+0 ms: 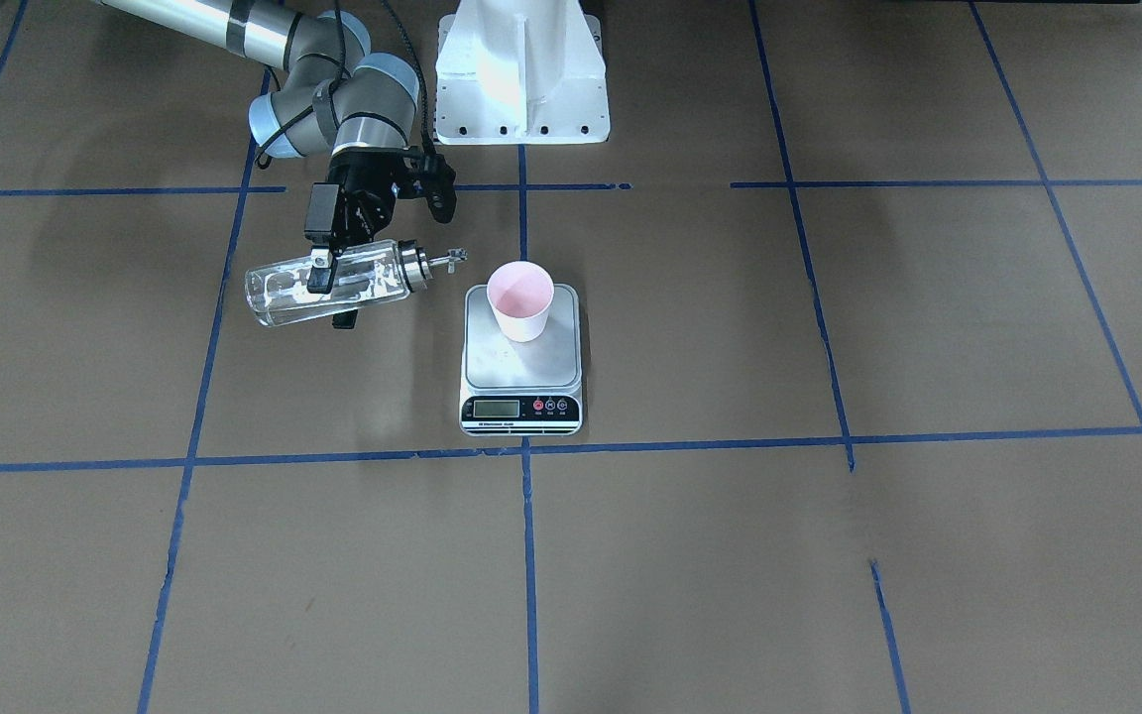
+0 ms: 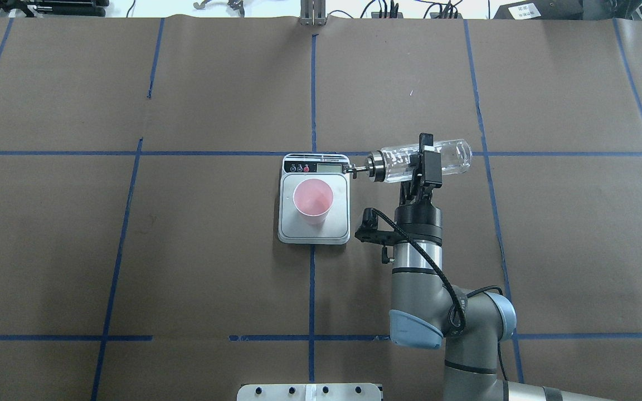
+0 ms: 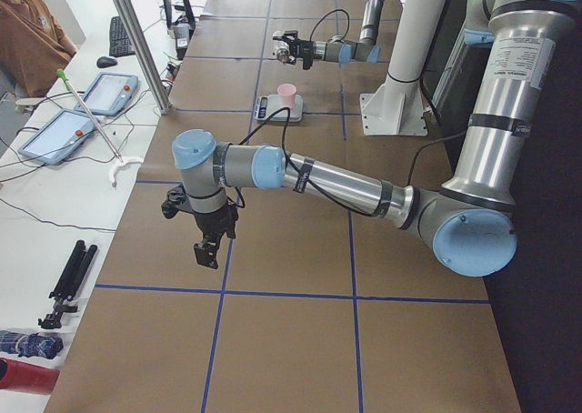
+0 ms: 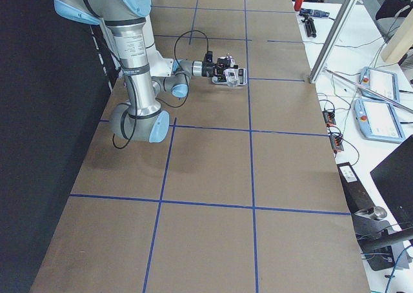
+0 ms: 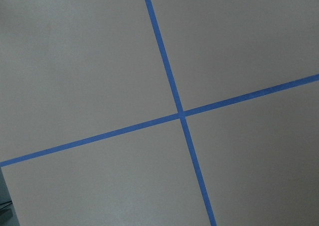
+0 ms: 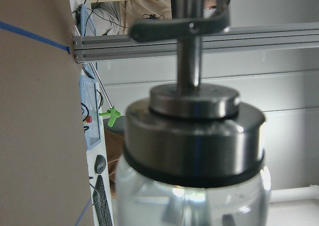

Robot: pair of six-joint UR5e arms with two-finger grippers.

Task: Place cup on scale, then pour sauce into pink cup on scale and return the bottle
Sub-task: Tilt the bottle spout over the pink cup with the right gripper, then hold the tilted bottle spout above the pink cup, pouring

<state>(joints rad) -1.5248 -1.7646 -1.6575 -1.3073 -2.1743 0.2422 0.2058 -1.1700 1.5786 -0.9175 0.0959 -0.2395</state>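
The pink cup (image 1: 520, 300) stands upright on the back part of the scale (image 1: 521, 377), also seen from overhead as cup (image 2: 312, 200) on scale (image 2: 339, 225). My right gripper (image 1: 333, 288) is shut on the clear glass bottle (image 1: 279, 293) and holds it lying almost level above the table. Its silver spout (image 1: 432, 262) points at the scale and ends beside the cup, not over it. From overhead the bottle (image 2: 452, 156) is to the right of the scale. The cap (image 6: 194, 136) fills the right wrist view. The sauce is hard to make out. My left gripper (image 3: 207, 249) hangs far from the scale; it is open.
The white robot pedestal (image 1: 521, 69) stands behind the scale. Blue tape lines (image 5: 180, 112) cross the brown table. A side bench with tablets (image 3: 100, 95) and an operator (image 3: 27, 31) lies beyond the table's far edge.
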